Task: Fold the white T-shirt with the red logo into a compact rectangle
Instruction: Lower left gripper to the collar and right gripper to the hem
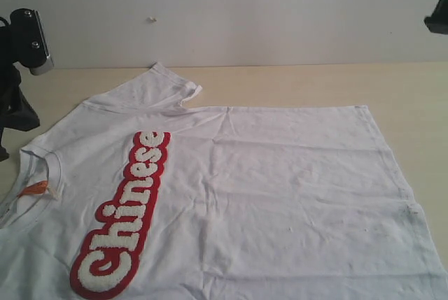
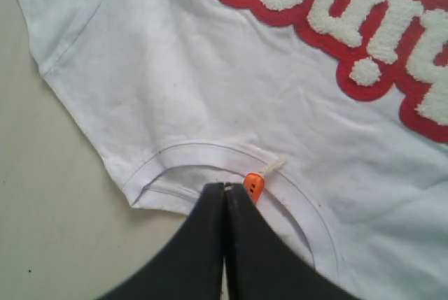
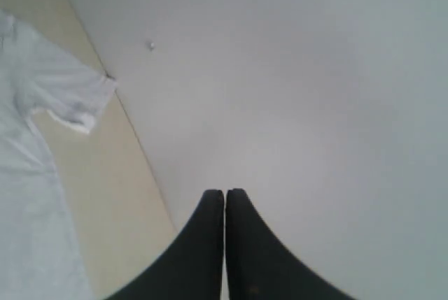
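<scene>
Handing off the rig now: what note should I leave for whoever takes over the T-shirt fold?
Left gripper: shut, empty, tips over the collar beside the orange tag.
Right gripper: shut, empty, off the shirt, facing the wall.
White T-shirt: spread flat on the table, red logo up, far sleeve out.
Done: no fold visible.
To do: every fold.

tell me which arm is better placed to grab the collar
Left, likely: the left pincer, shut, hangs at the collar of the white T-shirt beside the orange tag; the right pincer, shut, faces the wall, off the cloth.
</scene>
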You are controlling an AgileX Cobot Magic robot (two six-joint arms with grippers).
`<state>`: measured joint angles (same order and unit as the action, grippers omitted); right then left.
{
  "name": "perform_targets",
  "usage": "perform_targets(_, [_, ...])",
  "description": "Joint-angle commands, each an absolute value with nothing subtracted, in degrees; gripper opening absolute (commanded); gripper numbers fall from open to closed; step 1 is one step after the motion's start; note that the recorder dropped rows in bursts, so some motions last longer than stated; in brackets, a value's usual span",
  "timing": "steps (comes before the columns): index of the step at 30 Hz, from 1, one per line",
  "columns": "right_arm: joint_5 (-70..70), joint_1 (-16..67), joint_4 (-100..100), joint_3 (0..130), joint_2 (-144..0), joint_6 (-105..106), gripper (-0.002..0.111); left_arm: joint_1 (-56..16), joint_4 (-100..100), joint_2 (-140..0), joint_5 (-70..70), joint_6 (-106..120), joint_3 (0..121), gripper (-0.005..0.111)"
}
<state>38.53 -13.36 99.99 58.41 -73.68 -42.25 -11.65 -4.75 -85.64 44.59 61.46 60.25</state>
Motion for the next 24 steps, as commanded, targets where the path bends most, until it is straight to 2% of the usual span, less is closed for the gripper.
perform_targets(1, [36.23, -13.35, 99.95, 56.93, -73.94, -22.98, 0.002, -12.05, -5.59, -85.69, 43.56, 61.67, 60.60, 0.000])
perform_targets(8, [18.50, -13.35, 99.95, 55.38, -76.02, -20.75, 0.001, -12.05, -5.59, -85.94, 42.72, 62.93, 60.60, 0.000])
perform_targets(19, [10.58, -13.35, 99.95, 56.38, -85.98, -33.11, 0.000, -12.05, -5.59, -89.74, 40.56, 62.93, 60.60, 0.000])
perform_targets(24, [5.90, -13.35, 99.95, 54.69, -86.86, -3.58, 0.000, -12.05, -5.59, -90.86, 38.79, 62.93, 60.60, 0.000])
